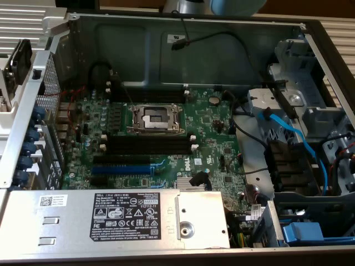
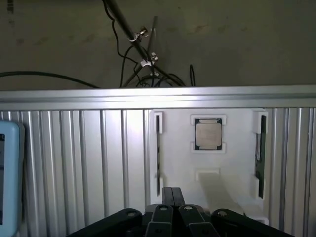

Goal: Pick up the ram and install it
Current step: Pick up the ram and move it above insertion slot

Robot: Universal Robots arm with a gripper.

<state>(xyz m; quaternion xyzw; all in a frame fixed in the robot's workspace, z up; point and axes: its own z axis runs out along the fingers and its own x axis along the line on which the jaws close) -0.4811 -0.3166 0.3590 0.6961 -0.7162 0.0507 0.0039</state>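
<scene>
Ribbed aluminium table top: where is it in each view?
Exterior view: ribbed table top in the top left corner and along the exterior view's right edge, outside the case.
Wrist view: ribbed table top runs from the metal rail to the tool, carrying the white tray with the ram.
Shared landmark: the arm, pale blue at the exterior view's top edge; its tool in the wrist view.

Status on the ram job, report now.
Hand shut, empty, at the white tray. Ram on edge in tray, not picked up. Black memory slots bare, nothing blocking.
</scene>
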